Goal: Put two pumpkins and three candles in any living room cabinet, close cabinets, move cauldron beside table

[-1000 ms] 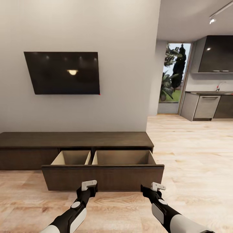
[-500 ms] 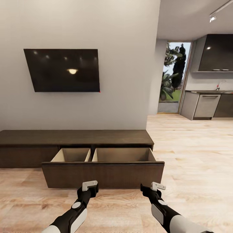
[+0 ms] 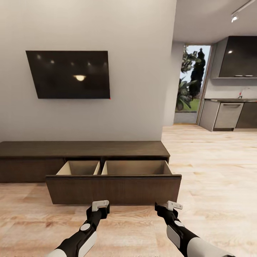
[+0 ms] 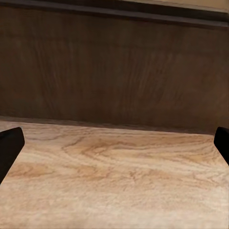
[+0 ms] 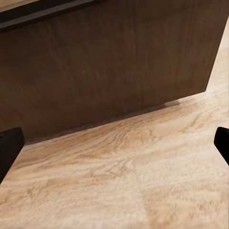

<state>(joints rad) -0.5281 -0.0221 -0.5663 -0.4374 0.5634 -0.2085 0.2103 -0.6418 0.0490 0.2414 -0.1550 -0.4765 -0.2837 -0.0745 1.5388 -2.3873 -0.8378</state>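
The long, low, dark brown cabinet [image 3: 82, 150] stands against a pale wall, under a black screen [image 3: 69, 74] mounted on that wall. Its wide drawer [image 3: 113, 188] is pulled out over the wooden floor [image 3: 214, 171]. The drawer has two pale wood compartments, a narrower one toward the left and a wider one toward the right, and both look bare inside. The cabinet's left section has its flat front shut.

The two arms reach forward low in the head view, just short of the drawer front. The left hand [image 3: 100, 205] sits near the front's lower middle, and the right hand [image 3: 174, 205] sits near its right end. Neither touches the wood. In the left wrist view the dark fingertips [image 4: 9, 145] stand at the far edges with a broad gap between them, so the left hand [image 4: 114, 143] is spread wide and holds nothing. The drawer front [image 4: 114, 71] faces it above a strip of floor. The right wrist view shows the same: the fingertips [image 5: 8, 143] stand far apart, the right hand [image 5: 114, 143] is wide and bare, and the drawer's right corner [image 5: 210, 71] is ahead of it.

To the right, the room runs on to a kitchen [image 3: 228, 114] with grey units and a glass door [image 3: 191, 84] looking onto green plants.
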